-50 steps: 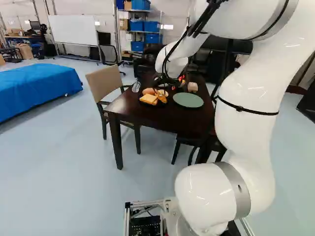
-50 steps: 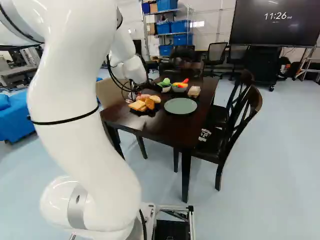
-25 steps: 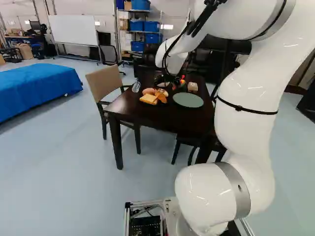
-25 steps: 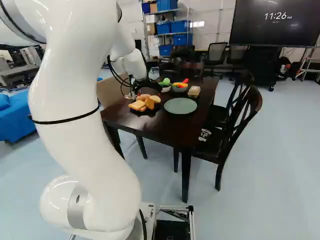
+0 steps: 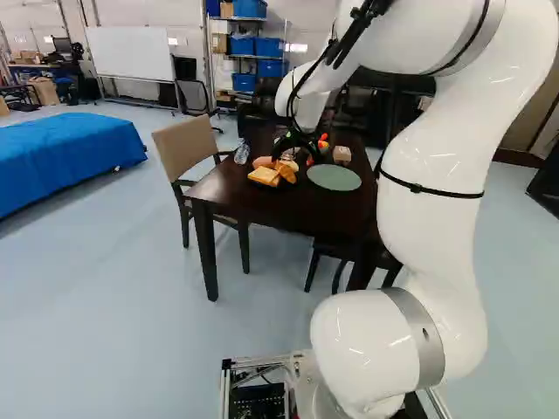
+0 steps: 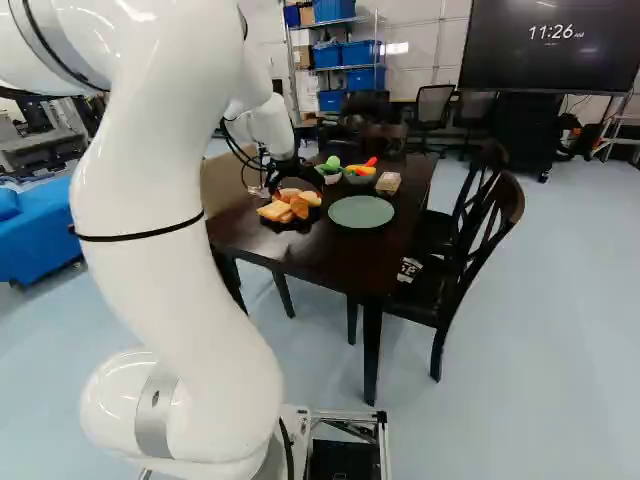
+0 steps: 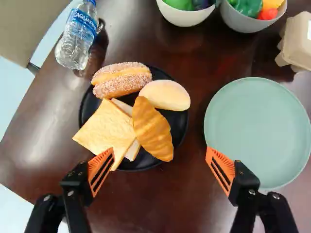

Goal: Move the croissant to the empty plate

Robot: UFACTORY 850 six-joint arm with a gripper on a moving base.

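Croissant (image 7: pixel 152 130) lies at the edge of the black plate (image 7: pixel 180 127), presumably light and firm (likely a replica); best pinched across its middle. Claw (image 7: pixel 160 149) stands wide, empty.

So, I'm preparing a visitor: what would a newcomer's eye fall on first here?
Probably the large white arm at the right of the left base view, then the blue cloth at that view's left. On the dark table, the golden croissant on the black plate, beside the pale green plate, might come next.
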